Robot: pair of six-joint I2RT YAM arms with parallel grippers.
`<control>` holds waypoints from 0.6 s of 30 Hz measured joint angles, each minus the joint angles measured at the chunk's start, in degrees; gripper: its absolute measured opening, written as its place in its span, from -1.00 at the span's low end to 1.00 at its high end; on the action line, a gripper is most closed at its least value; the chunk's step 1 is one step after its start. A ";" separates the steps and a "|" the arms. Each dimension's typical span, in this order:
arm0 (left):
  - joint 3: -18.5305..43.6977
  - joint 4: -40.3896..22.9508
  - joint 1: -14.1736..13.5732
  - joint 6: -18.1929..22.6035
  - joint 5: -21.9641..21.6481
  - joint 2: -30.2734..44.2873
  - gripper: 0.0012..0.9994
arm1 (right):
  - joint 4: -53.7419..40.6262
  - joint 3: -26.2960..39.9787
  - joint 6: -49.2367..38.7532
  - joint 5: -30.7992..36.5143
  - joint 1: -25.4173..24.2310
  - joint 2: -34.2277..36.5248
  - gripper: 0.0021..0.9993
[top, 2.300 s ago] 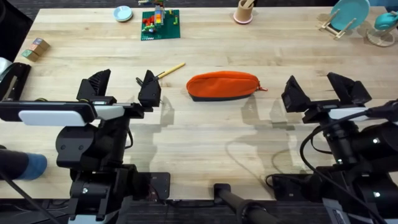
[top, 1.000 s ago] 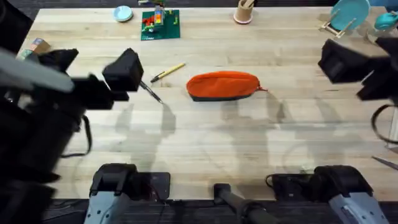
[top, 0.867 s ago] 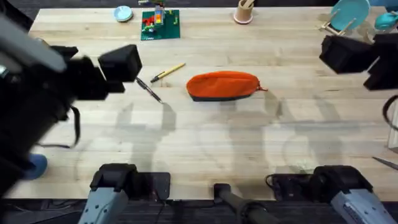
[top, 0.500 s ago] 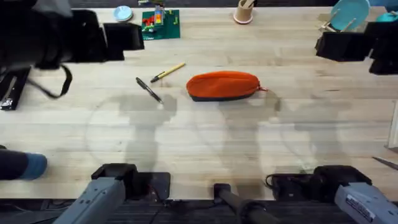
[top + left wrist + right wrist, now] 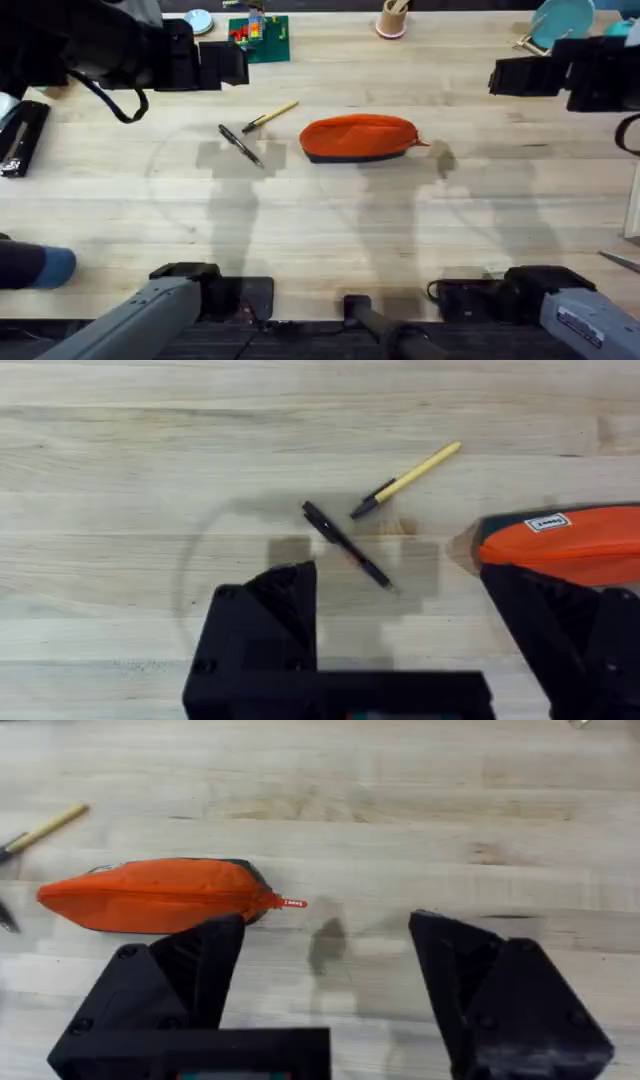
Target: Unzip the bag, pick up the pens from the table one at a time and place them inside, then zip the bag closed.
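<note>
The orange bag (image 5: pixel 358 138) lies zipped shut in the middle of the table (image 5: pixel 320 230), its red pull (image 5: pixel 425 143) at the right end. To its left lie two pens: a yellowish one (image 5: pixel 270 115) and a slim black one (image 5: pixel 240 145). My left gripper (image 5: pixel 215 65) hangs high over the far left, open and holding nothing. The left wrist view looks down on the black pen (image 5: pixel 345 545), the yellow pen (image 5: pixel 408 480) and the bag's end (image 5: pixel 560 545), with the left gripper (image 5: pixel 400 590) above them. My right gripper (image 5: pixel 525 75) hovers high at the far right, also open. The right wrist view looks down on the bag (image 5: pixel 150 895) and pull (image 5: pixel 292 903), with the right gripper (image 5: pixel 328 930) above them.
Along the far edge stand a green brick plate (image 5: pixel 258 35), a pink cup with wooden sticks (image 5: pixel 392 20), a small round lid (image 5: pixel 198 20) and a teal plate on a rack (image 5: pixel 555 25). A black object (image 5: pixel 20 135) lies at the left edge.
Both arms have risen from low over the near table and swung toward the far side, now large and blurred. The bag and both pens have stayed in place.
</note>
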 joint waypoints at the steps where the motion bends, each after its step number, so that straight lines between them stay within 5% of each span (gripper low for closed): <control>1: 0.00 0.00 0.00 0.01 0.04 -0.02 0.99 | 0.00 0.00 0.00 0.00 0.00 0.24 0.99; 6: 0.00 0.00 0.00 0.54 0.88 -0.02 0.99 | -0.65 0.00 0.00 0.00 0.00 1.10 0.99; 9: 0.01 0.02 0.00 4.37 3.61 -0.02 0.99 | -1.39 0.02 0.00 0.00 0.00 1.25 0.99; 18: 0.00 3.39 0.00 26.29 16.79 -0.02 0.99 | -1.51 0.02 0.00 0.00 0.00 1.25 0.99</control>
